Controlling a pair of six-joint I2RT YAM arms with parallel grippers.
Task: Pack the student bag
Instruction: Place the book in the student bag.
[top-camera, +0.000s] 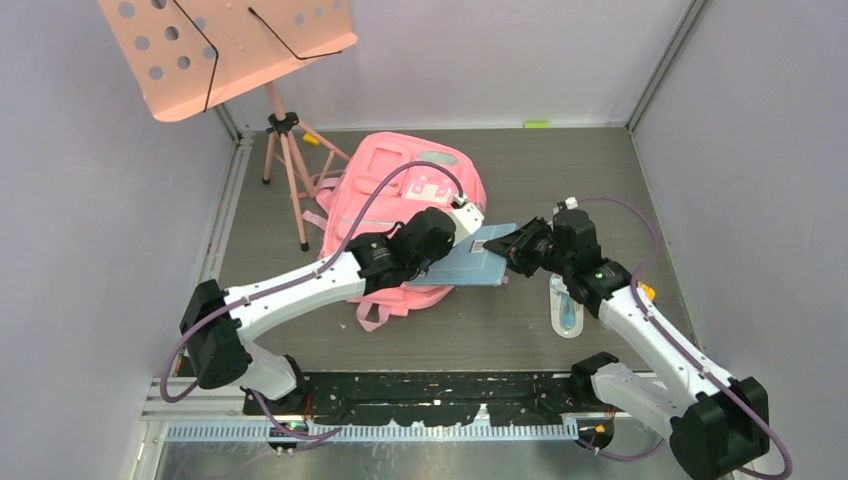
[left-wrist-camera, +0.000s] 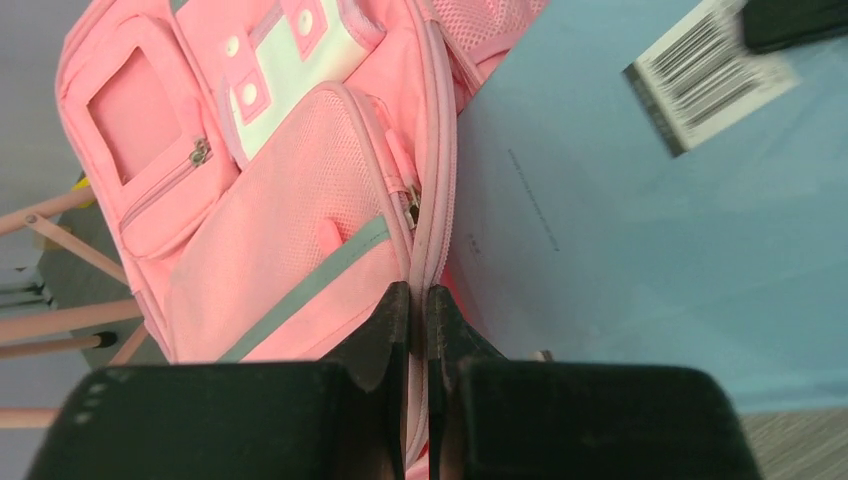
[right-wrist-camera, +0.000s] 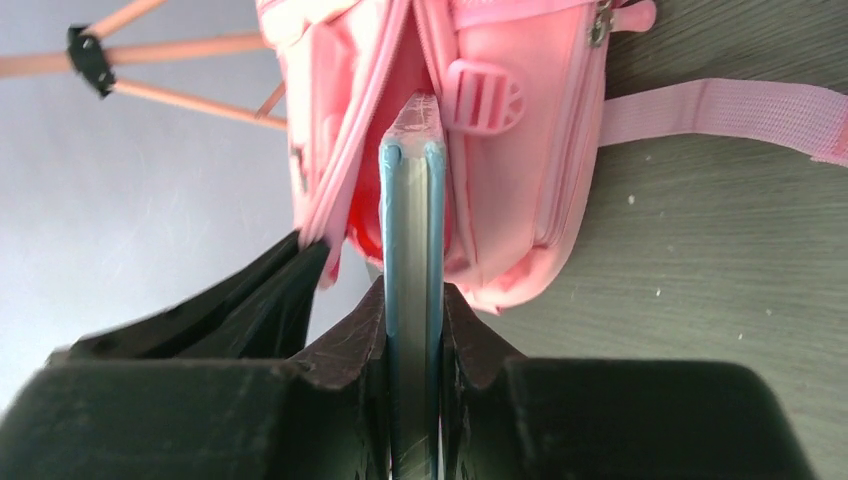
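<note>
The student bag (top-camera: 395, 150) lies flat in the middle of the table (top-camera: 600, 180), toward the far side, with the music stand (top-camera: 220, 50) just to its left. The left gripper (left-wrist-camera: 420, 310) has its fingers pressed nearly together on the bag, pinching the zip edge (left-wrist-camera: 440, 200) of the main opening on the right side. The right gripper (right-wrist-camera: 412, 310) clamps a thin blue book (top-camera: 470, 265) by its near edge, with the fingers set narrow on the covers. The book's far end pokes into the mouth of the bag.

The bag looks soft and floppy, so it will likely sag, fold and slide on the table if pushed, and its opening probably falls closed unless it is lifted. The stitched zip rim seems the best place to hold, being firmer than the loose cloth or mesh pocket. The book looks stiff and light but smooth, so it may twist in a grip at one edge.
</note>
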